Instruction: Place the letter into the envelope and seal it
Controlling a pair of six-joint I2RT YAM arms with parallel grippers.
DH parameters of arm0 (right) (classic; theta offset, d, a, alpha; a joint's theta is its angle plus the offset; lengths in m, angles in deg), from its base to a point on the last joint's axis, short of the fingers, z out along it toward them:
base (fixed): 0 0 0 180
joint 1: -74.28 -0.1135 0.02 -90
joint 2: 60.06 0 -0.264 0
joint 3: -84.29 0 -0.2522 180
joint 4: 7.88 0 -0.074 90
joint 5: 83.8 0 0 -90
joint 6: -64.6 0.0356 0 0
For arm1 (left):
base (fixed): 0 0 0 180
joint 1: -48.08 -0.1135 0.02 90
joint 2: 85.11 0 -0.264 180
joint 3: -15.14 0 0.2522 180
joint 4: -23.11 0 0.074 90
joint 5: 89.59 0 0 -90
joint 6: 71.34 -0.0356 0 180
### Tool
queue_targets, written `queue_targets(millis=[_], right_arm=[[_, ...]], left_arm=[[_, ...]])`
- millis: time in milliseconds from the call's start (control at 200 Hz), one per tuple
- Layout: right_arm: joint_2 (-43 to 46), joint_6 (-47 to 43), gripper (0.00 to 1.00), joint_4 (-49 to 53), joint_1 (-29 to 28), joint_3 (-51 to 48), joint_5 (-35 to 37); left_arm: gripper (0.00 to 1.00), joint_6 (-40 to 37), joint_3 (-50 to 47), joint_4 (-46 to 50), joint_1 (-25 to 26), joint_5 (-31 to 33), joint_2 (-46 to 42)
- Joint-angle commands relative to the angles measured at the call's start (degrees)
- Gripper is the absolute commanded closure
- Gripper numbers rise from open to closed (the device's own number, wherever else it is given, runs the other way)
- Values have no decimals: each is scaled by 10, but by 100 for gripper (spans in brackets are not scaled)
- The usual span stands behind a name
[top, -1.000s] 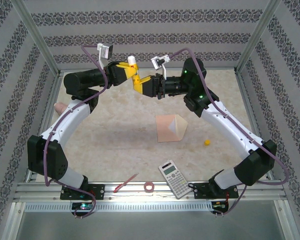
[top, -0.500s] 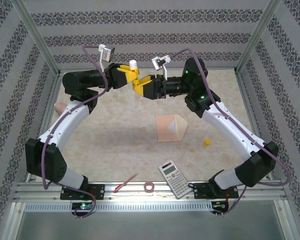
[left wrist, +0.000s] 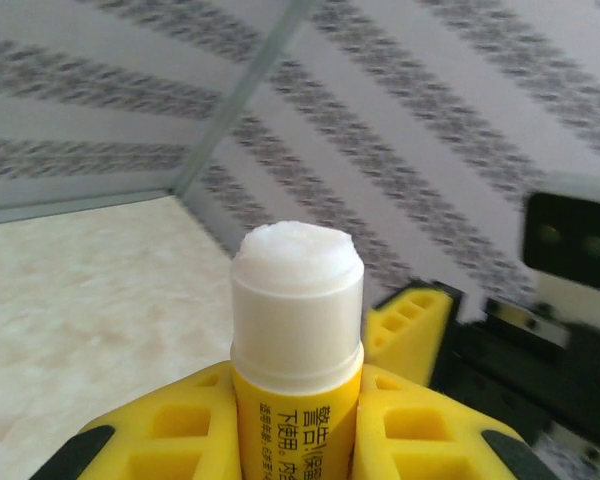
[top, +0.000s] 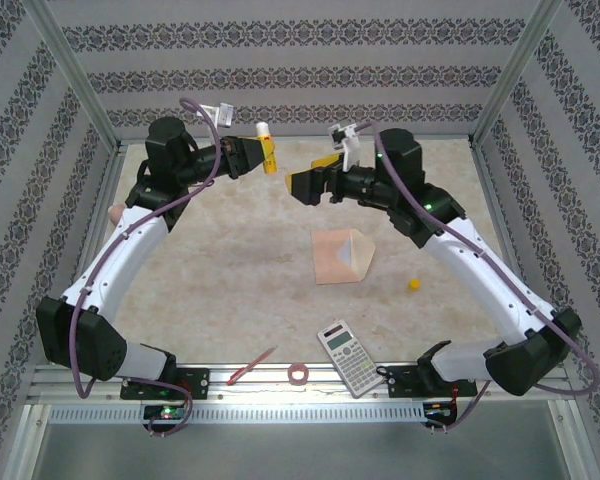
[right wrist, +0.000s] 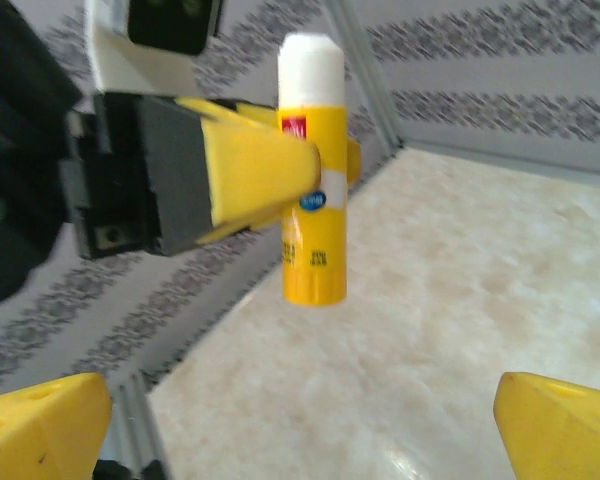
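Above the table's [top: 230, 250] far half, top view: left gripper [top: 260, 155] clamps an uncapped glue stick [top: 264, 135]; right gripper [top: 302, 183] just beside it, jaws wide. Envelope [top: 342, 255] lies mid-table, flap out. Left wrist: white glue tip between yellow fingers. Right wrist: stick pinched mid-body, upright.

left end effector [top: 257, 153] raised, clamped on a glue stick [right wrist: 313, 190]; right end effector [top: 313, 175] faces it, spread wide.

My left claw [top: 252, 152]: yellow fingers, black body.
My right claw [top: 315, 175]: yellow fingers as well.
Glue stick [right wrist: 313, 250]: yellow tube, white top, 1 blue mark.
Envelope [top: 330, 258]: peach, paler flap.
Table [top: 230, 270]: cream, marbled.
Walls [top: 280, 70]: pale grey stripes, dark floral bands.
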Motion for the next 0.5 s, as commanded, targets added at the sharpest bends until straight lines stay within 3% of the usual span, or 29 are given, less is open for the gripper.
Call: queue_targets(millis=[0,210,500], right_arm=[[-29,-29,5,16,-19,9,83],[-64,7,10,-106,-19,-44,82],[-110,264,12,-383,18,-155,30]], left_arm=[[100,22,-39,2,1,94,1],[100,155,-142,-148,13,183,-18],[100,313,-263,-352,23,304,-35]])
